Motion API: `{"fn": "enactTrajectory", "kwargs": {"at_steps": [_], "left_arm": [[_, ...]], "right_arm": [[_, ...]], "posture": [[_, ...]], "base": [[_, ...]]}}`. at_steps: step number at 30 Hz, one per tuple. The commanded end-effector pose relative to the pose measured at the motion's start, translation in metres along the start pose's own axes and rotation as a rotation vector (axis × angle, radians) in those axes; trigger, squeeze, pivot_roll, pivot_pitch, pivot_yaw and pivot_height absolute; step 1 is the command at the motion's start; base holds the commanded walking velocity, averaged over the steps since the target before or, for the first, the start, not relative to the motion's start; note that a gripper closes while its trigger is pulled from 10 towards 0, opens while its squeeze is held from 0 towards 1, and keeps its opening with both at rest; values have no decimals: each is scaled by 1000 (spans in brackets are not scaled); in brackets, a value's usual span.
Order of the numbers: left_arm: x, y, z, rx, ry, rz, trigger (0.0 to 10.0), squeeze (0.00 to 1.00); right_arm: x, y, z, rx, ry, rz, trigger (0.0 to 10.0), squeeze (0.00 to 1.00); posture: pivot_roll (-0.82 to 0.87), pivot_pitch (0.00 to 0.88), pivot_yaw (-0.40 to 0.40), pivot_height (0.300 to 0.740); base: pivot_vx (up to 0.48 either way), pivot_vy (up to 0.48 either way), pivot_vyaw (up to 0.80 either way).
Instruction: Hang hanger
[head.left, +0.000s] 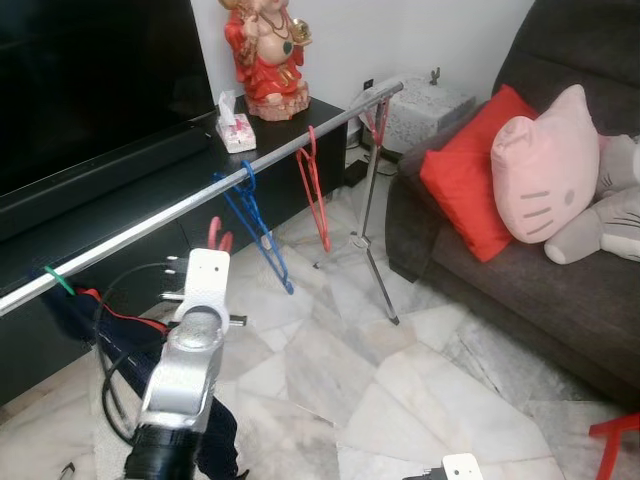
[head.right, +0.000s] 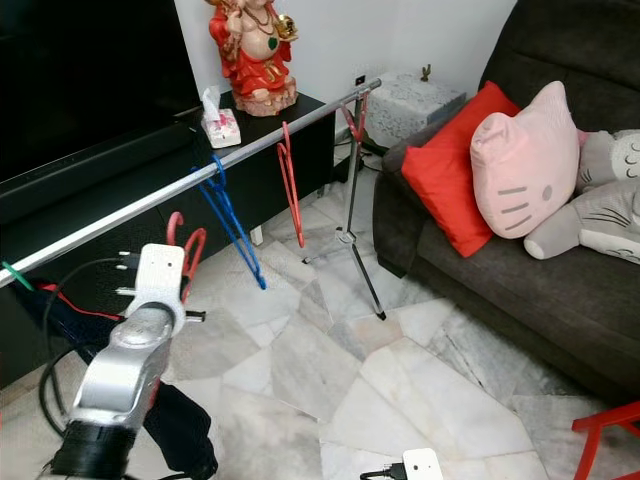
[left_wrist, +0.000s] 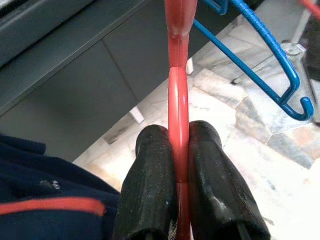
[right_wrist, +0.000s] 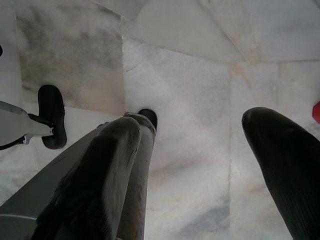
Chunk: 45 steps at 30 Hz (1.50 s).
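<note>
My left gripper (left_wrist: 179, 165) is shut on a red hanger (left_wrist: 177, 75), its fingers (left_wrist: 150, 180) pinching the thin plastic from both sides. From the head I see the raised left arm (head.left: 195, 350) with the held red hanger (head.left: 218, 236) poking up beyond the wrist, just below the silver rail (head.left: 150, 228). A blue hanger (head.left: 257, 228) and another red hanger (head.left: 315, 190) hang on that rail further along. My right gripper (right_wrist: 197, 122) hangs open over the marble floor, with nothing between its fingers.
A dark blue garment (head.left: 90, 320) hangs at the rail's near end by a green hook (head.left: 57, 280). The rail's stand (head.left: 372, 230) stands beside the grey sofa (head.left: 520, 290) with its cushions. A black TV cabinet (head.left: 120, 200) runs behind the rail. A red frame (head.left: 615, 440) stands low on the right.
</note>
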<state>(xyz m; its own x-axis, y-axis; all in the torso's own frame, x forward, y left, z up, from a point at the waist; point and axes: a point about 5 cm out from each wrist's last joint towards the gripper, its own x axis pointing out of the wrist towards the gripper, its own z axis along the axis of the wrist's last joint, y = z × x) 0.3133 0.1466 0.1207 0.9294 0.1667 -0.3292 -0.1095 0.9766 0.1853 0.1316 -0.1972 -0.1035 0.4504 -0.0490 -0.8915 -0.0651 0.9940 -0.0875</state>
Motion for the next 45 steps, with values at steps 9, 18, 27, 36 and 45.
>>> {"fn": "enactTrajectory", "kwargs": {"at_steps": [9, 18, 27, 36, 45], "left_arm": [[26, 4, 14, -126, -72, 56, 10000, 0], [34, 16, -7, -130, -69, 96, 10000, 0], [35, 9, 3, -231, -206, 24, 10000, 0], [38, 17, -6, -167, -278, -18, 10000, 0], [39, 19, -19, -162, -276, -13, 10000, 0]], "right_arm": [[0, 2, 0, 15, -1, 2, 10000, 0], [0, 2, -1, 12, 0, -1, 10000, 0], [0, 2, -1, 10, 0, -3, 10000, 0], [0, 1, -1, 14, -1, -7, 10000, 0], [0, 1, -1, 11, 1, -7, 10000, 0]], "posture": [[-60, 0, 22, 740], [-64, 0, 22, 740], [-77, 0, 24, 740], [-79, 0, 25, 740], [-77, 0, 18, 740]], "base": [[0, 0, 0], [0, 0, 0], [0, 0, 0], [0, 0, 0], [0, 0, 0]]}}
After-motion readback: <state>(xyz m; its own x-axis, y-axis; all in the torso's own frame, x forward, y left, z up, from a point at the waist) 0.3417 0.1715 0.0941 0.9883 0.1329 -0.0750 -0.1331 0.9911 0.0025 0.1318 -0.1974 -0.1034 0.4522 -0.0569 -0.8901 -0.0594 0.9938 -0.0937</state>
